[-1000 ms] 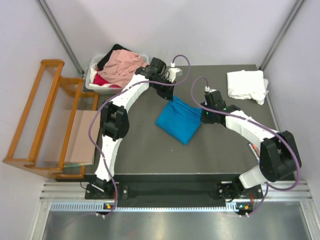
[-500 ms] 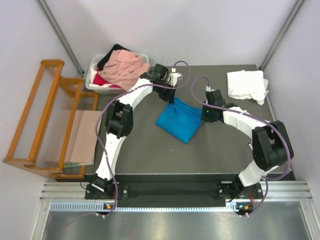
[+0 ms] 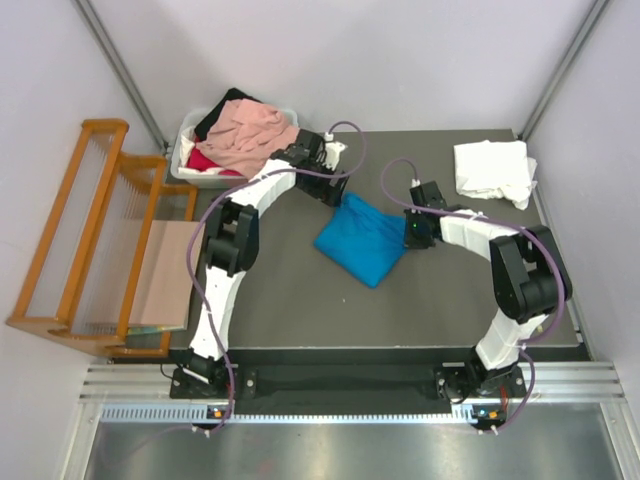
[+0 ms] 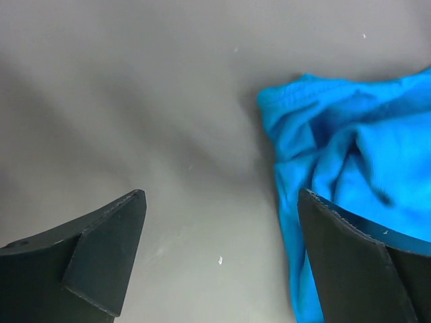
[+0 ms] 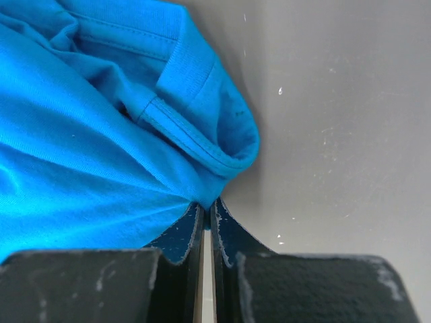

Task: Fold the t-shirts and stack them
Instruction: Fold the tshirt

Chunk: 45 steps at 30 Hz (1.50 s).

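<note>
A crumpled bright blue t-shirt (image 3: 358, 242) lies in the middle of the dark table. My right gripper (image 3: 410, 236) is at its right edge, shut on a pinch of the blue cloth (image 5: 81, 134) just below the collar; in the right wrist view the gripper (image 5: 207, 205) has its jaws pressed together on the fabric. My left gripper (image 3: 334, 192) hovers at the shirt's far left corner, open. Between its fingers, in the left wrist view, the gripper (image 4: 221, 202) frames only bare table, with the blue t-shirt (image 4: 357, 155) beside the right finger. A folded white t-shirt (image 3: 492, 172) lies at the back right.
A white tub (image 3: 184, 165) at the back left holds a heap of salmon-pink (image 3: 245, 135), red and black t-shirts. A wooden slatted rack (image 3: 95, 240) stands left of the table. A metal rail runs along the near edge.
My left gripper has opened and let go of the blue t-shirt's far corner, drawing back a little toward the tub. My right gripper keeps its hold; the shirt barely shifted.
</note>
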Motion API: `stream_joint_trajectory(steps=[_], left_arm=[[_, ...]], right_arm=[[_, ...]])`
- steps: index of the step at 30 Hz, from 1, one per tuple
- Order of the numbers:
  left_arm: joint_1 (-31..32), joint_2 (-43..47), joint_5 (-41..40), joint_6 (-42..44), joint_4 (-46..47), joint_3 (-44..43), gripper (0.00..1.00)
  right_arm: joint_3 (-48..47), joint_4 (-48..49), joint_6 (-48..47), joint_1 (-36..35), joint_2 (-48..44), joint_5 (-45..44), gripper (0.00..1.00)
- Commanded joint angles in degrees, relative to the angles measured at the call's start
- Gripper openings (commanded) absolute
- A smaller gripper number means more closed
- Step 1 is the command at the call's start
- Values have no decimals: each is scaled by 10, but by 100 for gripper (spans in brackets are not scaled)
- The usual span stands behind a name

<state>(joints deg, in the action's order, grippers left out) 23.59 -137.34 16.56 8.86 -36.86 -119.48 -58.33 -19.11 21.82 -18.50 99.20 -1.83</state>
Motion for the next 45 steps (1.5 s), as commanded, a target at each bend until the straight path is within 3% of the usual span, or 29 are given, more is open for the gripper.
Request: stream_joint_trajectory(steps=[1, 5, 6, 8, 9, 10, 14, 19, 23, 27, 30, 37, 45], left_arm=[[-8, 113, 1, -5, 24, 20, 98], [-8, 199, 43, -8, 38, 113, 98], [-8, 236, 64, -11, 41, 127, 98], [-10, 286, 92, -16, 36, 161, 98], [-12, 301, 127, -17, 22, 170, 98], [-16, 318, 139, -17, 18, 189, 98], [-64, 417, 181, -45, 38, 255, 99], [-199, 472, 252, -84, 57, 301, 99], [-263, 512, 287, -78, 48, 337, 99], [-270, 546, 302, -47, 36, 376, 99], [-270, 567, 298, -36, 31, 398, 99], [-271, 592, 265, 2, 10, 422, 98], [-273, 608, 270, 5, 17, 460, 98]], right_arm=[[-30, -19, -22, 11, 8, -32, 0], [-43, -30, -28, 11, -4, -55, 5], [-55, -35, -31, 10, -7, -60, 16], [-80, -51, -36, 10, -9, -82, 27], [-91, -66, -39, 11, -9, -93, 50], [-100, -72, -42, 11, -13, -100, 65], [-150, -92, -48, 12, -26, -100, 99], [-154, -95, -34, 4, -62, -38, 100], [-160, -90, -35, -43, -60, 52, 99], [-214, -96, -49, -128, -8, 95, 100], [-278, -107, -51, -149, 60, 148, 100], [-393, -110, -55, -129, 190, 207, 100], [-445, -94, -73, -65, 251, 249, 100]])
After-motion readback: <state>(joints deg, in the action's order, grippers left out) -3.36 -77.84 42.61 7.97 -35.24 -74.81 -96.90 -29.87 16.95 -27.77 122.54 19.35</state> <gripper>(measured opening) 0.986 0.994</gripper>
